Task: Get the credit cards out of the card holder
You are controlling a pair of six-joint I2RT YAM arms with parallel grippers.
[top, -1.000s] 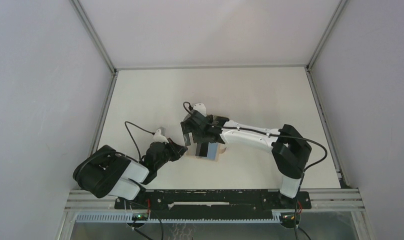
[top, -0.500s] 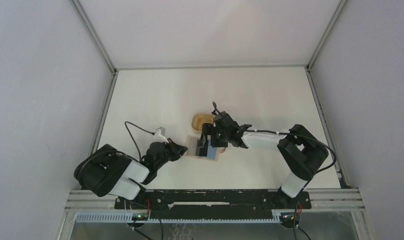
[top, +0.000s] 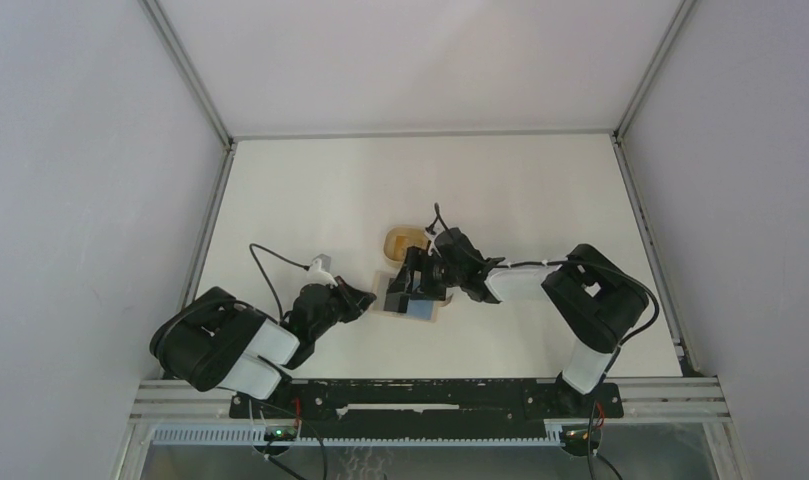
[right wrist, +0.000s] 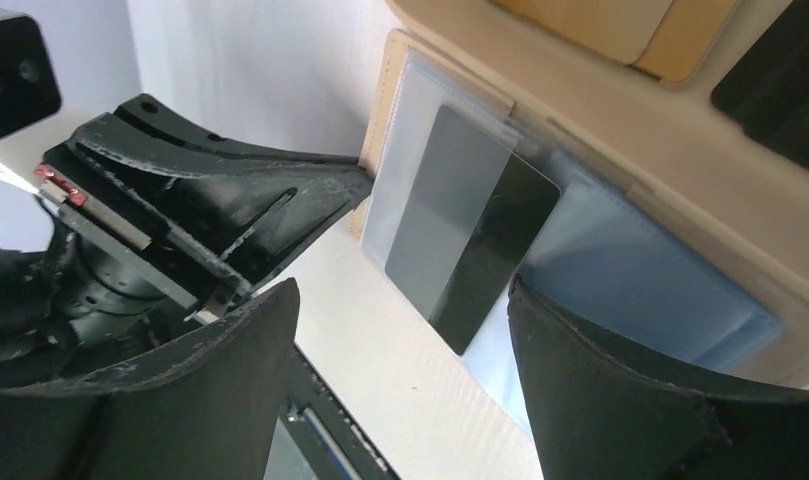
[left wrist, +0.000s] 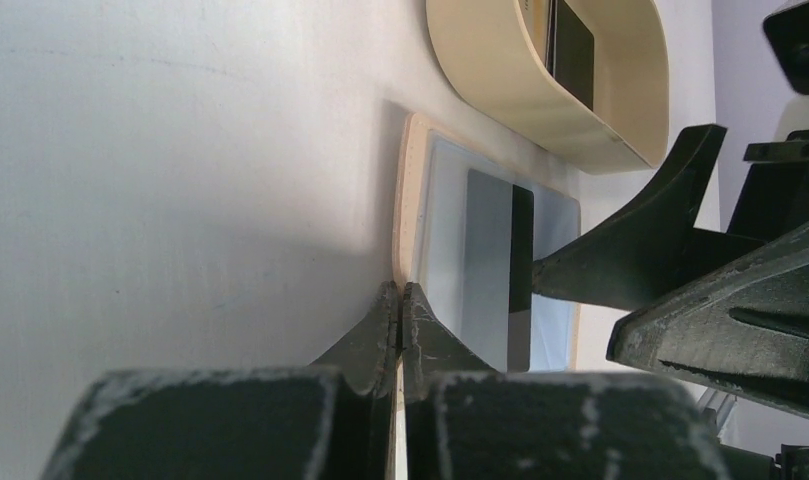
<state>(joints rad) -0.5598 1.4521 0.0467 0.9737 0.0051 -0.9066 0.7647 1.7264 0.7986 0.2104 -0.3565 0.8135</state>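
Note:
The tan card holder point(top: 388, 302) lies open and flat on the table. A black card point(right wrist: 470, 230) is partly inside a clear pocket on its inner face, its bare end sticking out toward the light blue side. My left gripper point(left wrist: 400, 292) is shut on the card holder's point(left wrist: 412, 190) tan edge, pinning it from the left. My right gripper point(right wrist: 402, 290) is open and low over the holder, with a finger on each side of the black card's point(left wrist: 520, 240) protruding end. In the top view the right gripper point(top: 408, 290) covers part of the card.
A tan oval tray point(top: 404, 240) stands just behind the card holder, touching or nearly touching it. The tray point(left wrist: 540, 95) holds a dark flat thing point(left wrist: 572, 50). The two grippers are close together, fingers almost meeting over the holder.
My right gripper has swung from over the tray toward me and down onto the card holder, uncovering the tray, and its jaws have narrowed slightly. The left gripper has stayed put.

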